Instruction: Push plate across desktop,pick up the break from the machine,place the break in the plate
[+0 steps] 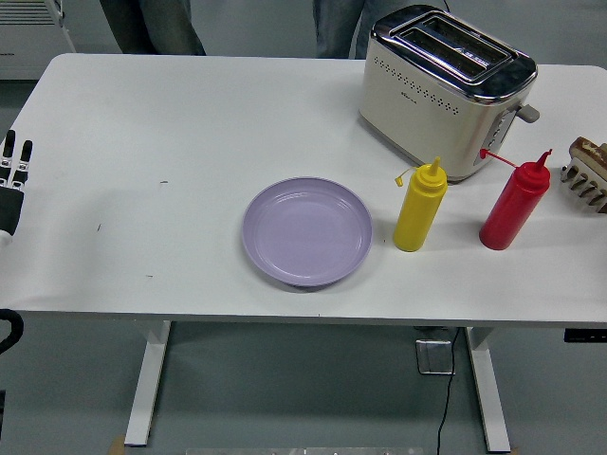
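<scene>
- Toaster (pixel 446 87): cream body with chrome top, set at the far right of the white table (pixel 190 123); two slots are seen on top, with something dark inside that cannot be made out as bread. A small dark mark is carried on its near long side, too small to be read. A lever is seen at its right end.
- Plate (pixel 306 230): lavender, round, placed near the table's front edge, left of the bottles and well apart from the toaster; nothing is held on it.
- Yellow squeeze bottle (pixel 419 206): upright, just right of the plate, with no label seen.
- Red squeeze bottle (pixel 513 203): upright, right of the yellow one, with no label seen.
- Left hand (pixel 11 180): seen at the left edge of the table, fingers straight and pointed away; nothing is grasped.
- Right hand (pixel 588 173): not seen; the state of the hand cannot be told.
- Person's legs (pixel 152 26): seen beyond the far edge.
</scene>
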Tool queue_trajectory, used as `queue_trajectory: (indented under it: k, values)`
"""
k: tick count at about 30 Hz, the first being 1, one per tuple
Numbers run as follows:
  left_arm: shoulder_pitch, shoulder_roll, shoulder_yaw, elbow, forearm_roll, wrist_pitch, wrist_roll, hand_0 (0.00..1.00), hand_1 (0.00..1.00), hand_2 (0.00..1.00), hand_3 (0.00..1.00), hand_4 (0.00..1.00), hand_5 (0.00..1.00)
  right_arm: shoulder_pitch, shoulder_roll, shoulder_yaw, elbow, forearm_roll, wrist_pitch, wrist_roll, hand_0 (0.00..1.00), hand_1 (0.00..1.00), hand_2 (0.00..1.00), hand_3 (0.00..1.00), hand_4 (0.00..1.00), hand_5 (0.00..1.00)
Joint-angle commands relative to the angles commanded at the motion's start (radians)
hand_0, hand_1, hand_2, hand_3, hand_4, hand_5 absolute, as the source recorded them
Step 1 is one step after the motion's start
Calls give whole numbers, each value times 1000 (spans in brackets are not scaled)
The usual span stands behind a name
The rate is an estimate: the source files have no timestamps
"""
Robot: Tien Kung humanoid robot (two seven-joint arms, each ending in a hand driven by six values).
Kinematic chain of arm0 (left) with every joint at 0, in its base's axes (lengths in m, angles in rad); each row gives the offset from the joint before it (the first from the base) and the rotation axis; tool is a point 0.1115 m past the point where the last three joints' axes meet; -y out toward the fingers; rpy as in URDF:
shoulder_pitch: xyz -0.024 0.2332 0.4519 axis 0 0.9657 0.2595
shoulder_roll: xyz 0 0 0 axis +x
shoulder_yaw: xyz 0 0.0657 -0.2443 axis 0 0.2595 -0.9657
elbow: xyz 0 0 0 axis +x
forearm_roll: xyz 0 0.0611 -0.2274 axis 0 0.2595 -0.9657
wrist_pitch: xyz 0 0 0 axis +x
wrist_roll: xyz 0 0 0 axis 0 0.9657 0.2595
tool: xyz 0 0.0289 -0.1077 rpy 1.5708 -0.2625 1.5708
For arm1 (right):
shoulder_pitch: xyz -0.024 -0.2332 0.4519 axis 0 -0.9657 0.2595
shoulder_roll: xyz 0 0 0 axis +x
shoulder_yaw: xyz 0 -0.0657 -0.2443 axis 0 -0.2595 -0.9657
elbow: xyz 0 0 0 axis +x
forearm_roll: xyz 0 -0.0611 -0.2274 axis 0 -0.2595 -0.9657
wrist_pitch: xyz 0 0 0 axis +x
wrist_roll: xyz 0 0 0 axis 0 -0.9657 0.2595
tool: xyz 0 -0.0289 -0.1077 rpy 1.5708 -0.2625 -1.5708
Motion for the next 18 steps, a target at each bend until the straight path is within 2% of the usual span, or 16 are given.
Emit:
queue_trajectory:
  k: [18]
  values:
    - [-2,3,4,-1,-4,0,3,838,838,877,833,665,998,2,0,0,2,-1,0,1,811,792,791,795,429,425]
